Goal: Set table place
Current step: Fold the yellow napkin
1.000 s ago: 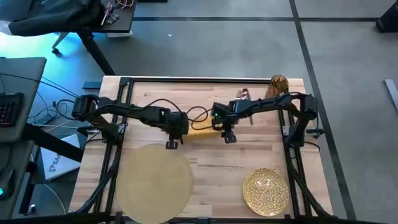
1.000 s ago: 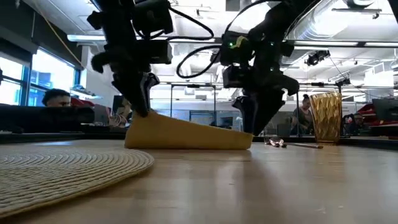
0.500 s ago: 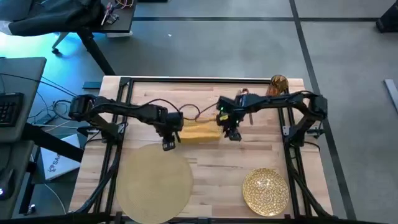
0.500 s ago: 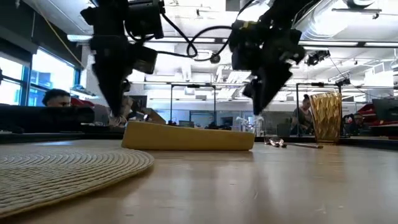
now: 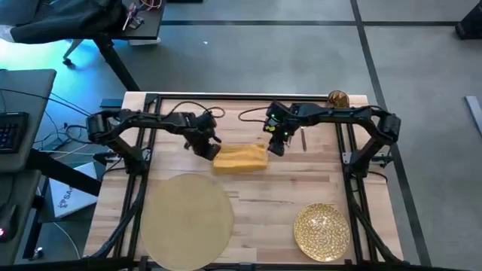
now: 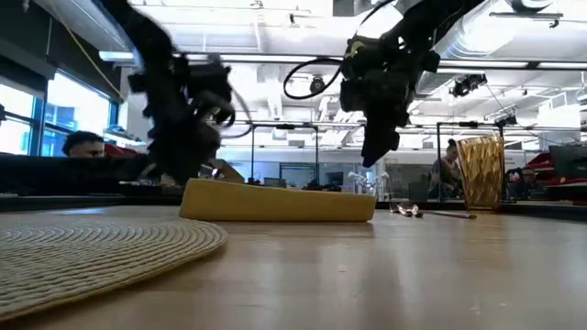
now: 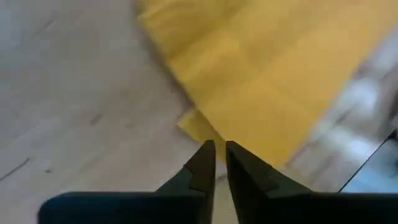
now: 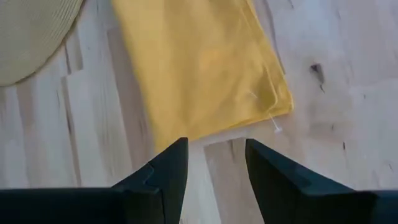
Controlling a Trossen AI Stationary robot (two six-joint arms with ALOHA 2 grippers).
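The mustard-yellow napkin (image 5: 239,158) lies folded and flat on the table (image 5: 301,184), beyond the far edge of the round tan placemat (image 5: 186,218). My left gripper (image 5: 208,150) hangs shut just above the napkin's left end, touching nothing. My right gripper (image 5: 276,147) hangs open above its right end; in the right wrist view the napkin (image 8: 199,68) lies beyond the parted fingers. The gold plate (image 5: 322,229) sits near the front right. The amber glass (image 6: 481,174) stands at the far right, with the copper cutlery (image 6: 422,213) lying on the table beside it.
Both arms reach in from the table's sides over its far half. Bare wood lies between the placemat and the gold plate. Beyond the table's far edge the low view shows an office with people seated at desks.
Both grippers have let go of the napkin, risen and drawn back toward the table's far edge. The napkin's left end, held raised a second ago, has come down, and the napkin now lies flat.
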